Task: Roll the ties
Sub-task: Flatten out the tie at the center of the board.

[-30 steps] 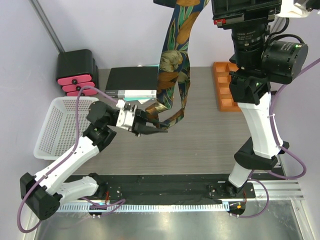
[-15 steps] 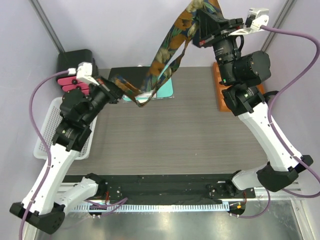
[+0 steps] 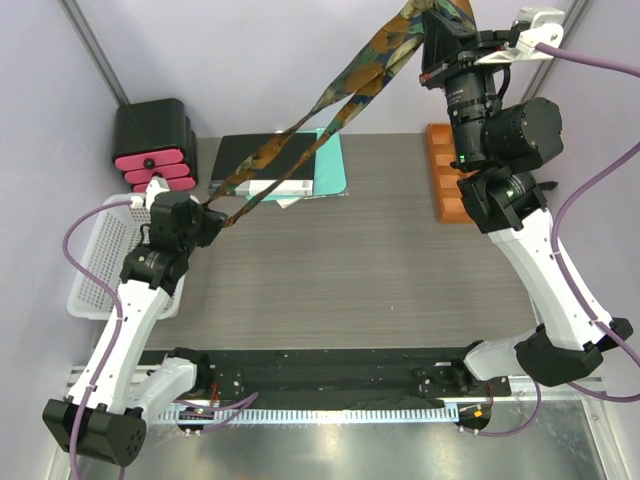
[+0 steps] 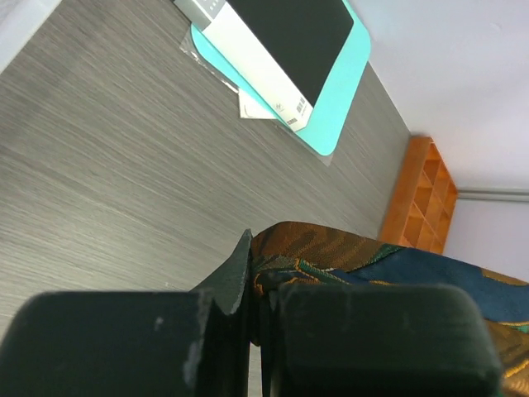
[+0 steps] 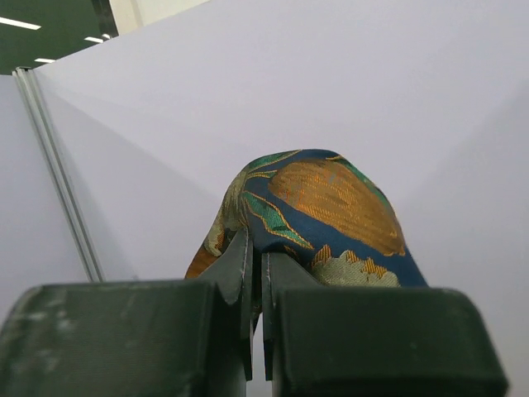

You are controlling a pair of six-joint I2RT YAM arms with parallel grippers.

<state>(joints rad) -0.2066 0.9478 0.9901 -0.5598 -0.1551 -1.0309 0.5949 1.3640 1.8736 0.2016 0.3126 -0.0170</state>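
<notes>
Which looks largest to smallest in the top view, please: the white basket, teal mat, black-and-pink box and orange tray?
1. white basket
2. teal mat, partly covered
Unranked: the black-and-pink box and orange tray look alike, and the right arm hides part of the tray.

Tie (image 3: pixel 372 48) upper fold cut by top edge; both tie ends unseen; orange tray (image 3: pixel 438 150) partly behind right arm (image 3: pixel 520 250).
</notes>
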